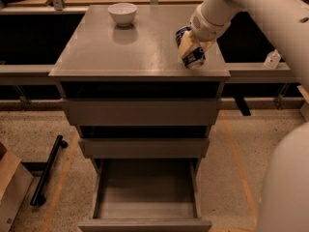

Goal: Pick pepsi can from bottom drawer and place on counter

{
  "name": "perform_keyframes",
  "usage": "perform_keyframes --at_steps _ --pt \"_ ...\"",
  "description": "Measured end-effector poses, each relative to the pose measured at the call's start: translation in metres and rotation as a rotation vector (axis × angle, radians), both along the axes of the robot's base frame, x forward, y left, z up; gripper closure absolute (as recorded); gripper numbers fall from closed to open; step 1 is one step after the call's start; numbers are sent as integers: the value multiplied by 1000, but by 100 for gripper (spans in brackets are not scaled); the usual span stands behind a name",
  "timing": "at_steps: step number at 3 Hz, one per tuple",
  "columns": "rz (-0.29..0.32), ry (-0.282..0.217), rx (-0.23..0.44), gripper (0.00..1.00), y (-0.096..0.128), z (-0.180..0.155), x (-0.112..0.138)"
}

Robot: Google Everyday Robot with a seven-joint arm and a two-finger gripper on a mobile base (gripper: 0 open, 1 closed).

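Note:
My gripper point(189, 46) is opening around the pepsi can point(194, 56), a dark-blue can with a silver end and white markings. The can is tilted just above the right front part of the counter point(120, 52), near the right edge. The bottom drawer point(145, 187) is pulled open at the foot of the cabinet, and its inside shows nothing in it. The white arm comes in from the upper right.
A white bowl point(122, 12) stands at the back of the counter. A clear pump bottle point(272, 59) sits on the ledge at right. A black bar point(47, 175) and a cardboard box point(9, 185) lie on the floor at left.

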State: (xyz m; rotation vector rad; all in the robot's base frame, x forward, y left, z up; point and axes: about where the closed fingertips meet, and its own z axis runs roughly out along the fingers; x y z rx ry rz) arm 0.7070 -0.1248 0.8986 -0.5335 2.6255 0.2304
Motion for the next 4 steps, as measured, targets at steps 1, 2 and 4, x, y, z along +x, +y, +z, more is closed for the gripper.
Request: perform_keyframes --at_steps 1,2,4 --pt "-9 -20 13 59 -2 -9 31" --pt "-6 -15 40 28 0 -25 55" --pt "7 -11 92 0 4 -37 60"
